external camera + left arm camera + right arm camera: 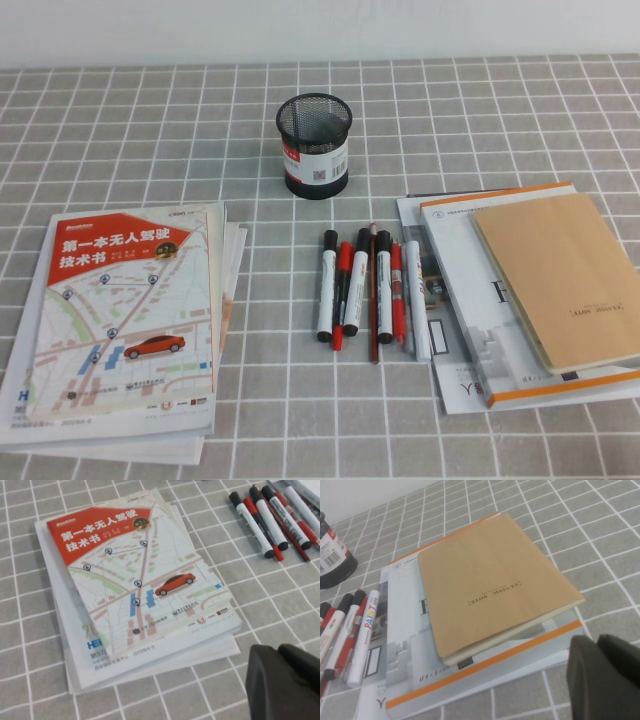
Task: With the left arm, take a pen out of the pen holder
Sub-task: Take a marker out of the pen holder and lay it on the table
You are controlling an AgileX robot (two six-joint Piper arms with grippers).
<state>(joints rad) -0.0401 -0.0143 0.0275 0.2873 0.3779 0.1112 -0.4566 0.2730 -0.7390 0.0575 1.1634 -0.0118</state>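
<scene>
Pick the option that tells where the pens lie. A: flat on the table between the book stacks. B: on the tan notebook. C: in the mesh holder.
A: the pens lie side by side on the table; the left hand hangs by the map book, the right hand by the tan notebook.

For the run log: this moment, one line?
left gripper jaws shut, near map book | right gripper jaws shut, near tan notebook | pen holder no pen visible | pens rowed on table
</scene>
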